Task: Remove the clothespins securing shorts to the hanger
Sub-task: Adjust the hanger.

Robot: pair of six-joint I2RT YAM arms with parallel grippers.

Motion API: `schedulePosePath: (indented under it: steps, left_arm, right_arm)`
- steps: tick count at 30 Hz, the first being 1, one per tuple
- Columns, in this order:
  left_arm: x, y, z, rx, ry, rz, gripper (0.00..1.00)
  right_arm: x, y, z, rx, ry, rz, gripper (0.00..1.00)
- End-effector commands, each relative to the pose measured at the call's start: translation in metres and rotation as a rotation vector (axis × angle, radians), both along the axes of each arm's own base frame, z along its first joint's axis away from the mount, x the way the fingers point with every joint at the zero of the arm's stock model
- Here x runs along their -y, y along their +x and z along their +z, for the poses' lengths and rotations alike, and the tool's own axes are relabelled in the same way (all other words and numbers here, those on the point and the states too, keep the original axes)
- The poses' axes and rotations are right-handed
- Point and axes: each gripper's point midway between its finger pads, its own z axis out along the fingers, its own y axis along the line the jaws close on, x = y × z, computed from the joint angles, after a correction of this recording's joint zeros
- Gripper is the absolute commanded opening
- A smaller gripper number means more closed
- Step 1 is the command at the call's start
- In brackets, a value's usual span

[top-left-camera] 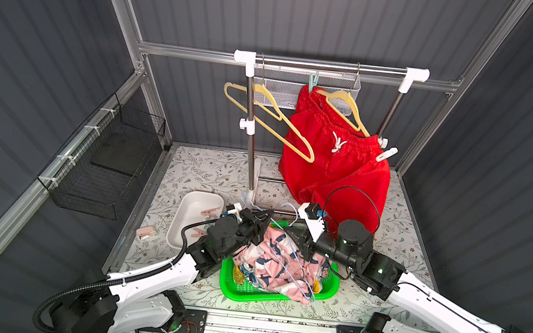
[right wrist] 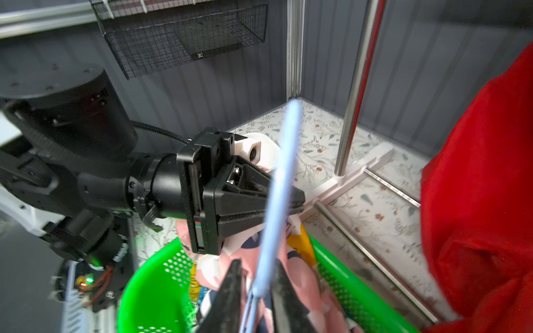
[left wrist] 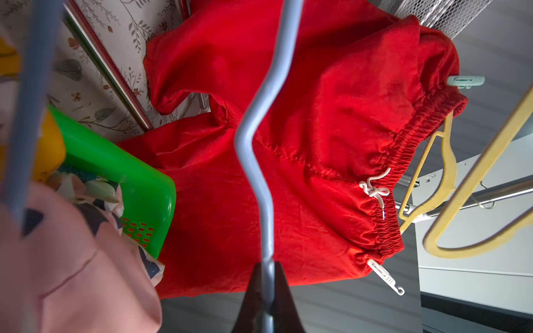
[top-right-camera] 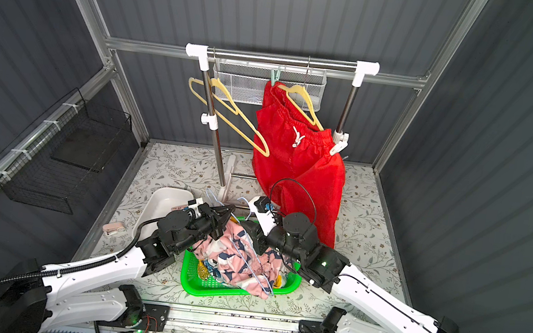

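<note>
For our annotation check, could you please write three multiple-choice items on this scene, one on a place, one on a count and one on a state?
1. Where are the pink printed shorts? A. hung up high B. in the green basket C. outside the enclosure
2. How many clothespins grip the red shorts? A. none B. two C. five
3. The left end effector is: A. open and empty B. shut on a clothespin C. shut on the blue wire hanger
Key: 1 B, they lie heaped inside it; 2 B, one mint, one white; 3 C, its jaws pinch the wire in both wrist views.
</note>
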Motion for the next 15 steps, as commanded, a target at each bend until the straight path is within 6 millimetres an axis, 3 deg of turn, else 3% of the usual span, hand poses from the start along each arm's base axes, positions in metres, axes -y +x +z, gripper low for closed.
schedulePosePath:
  steps: [1, 6, 15]
  left_arm:
    - [-0.009, 0.007, 0.006, 0.003, -0.044, 0.064, 0.0]
    - [-0.015, 0.013, 0.017, 0.017, -0.083, 0.113, 0.0]
    - [-0.019, 0.017, 0.031, 0.038, -0.133, 0.148, 0.0]
  right_arm:
    - [0.002, -0.007, 0.003, 0.02, 0.033, 0.022, 0.39]
    - [0.015, -0.013, -0.004, 0.001, 0.045, -0.004, 0.5]
    - [0.041, -0.026, -0.042, -0.093, 0.019, -0.023, 0.52]
